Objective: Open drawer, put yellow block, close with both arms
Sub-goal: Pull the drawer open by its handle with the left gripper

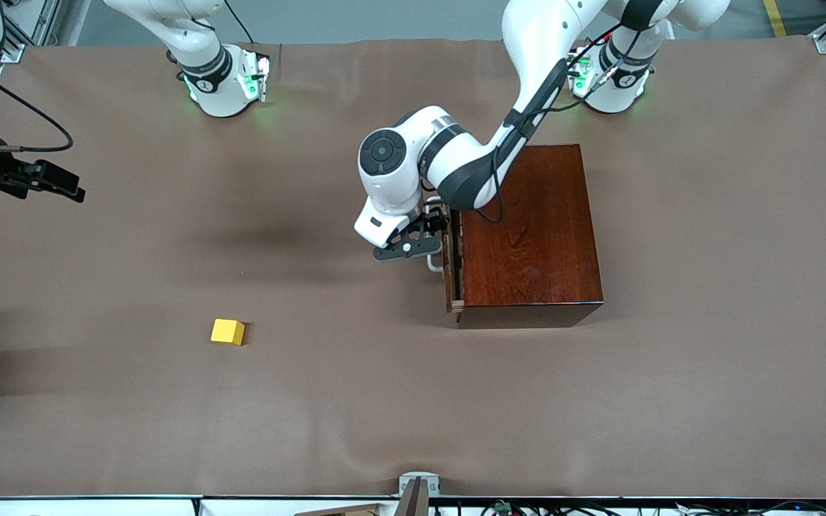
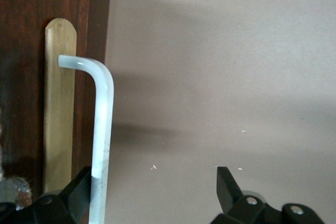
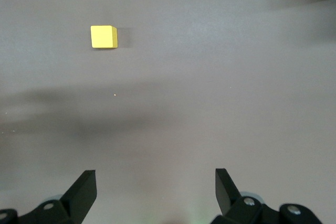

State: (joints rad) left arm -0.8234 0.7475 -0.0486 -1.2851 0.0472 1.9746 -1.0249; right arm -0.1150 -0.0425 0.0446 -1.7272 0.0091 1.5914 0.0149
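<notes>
The dark reddish-brown box [image 1: 535, 229] stands toward the left arm's end of the table. Its dark reddish-brown drawer front [image 1: 454, 287] sits a sliver out of the box. My left gripper [image 1: 433, 240] is open at the white bar handle [image 1: 432, 266]. In the left wrist view the handle [image 2: 102, 129] lies just inside one finger [image 2: 79, 195], the other finger [image 2: 227, 184] stands wide of it, and the left gripper [image 2: 152, 190] is not clamped. The yellow block [image 1: 228, 331] lies on the cloth. My right gripper [image 1: 62, 185] is open, high over the right arm's end of the table; its wrist view shows the right gripper [image 3: 156, 192] and the block [image 3: 103, 36] well apart.
The brown cloth [image 1: 413, 401] covers the whole table. A small metal bracket [image 1: 419, 487] sits at the table edge nearest the front camera. The two arm bases [image 1: 223, 86] [image 1: 614, 82] stand at the edge farthest from the front camera.
</notes>
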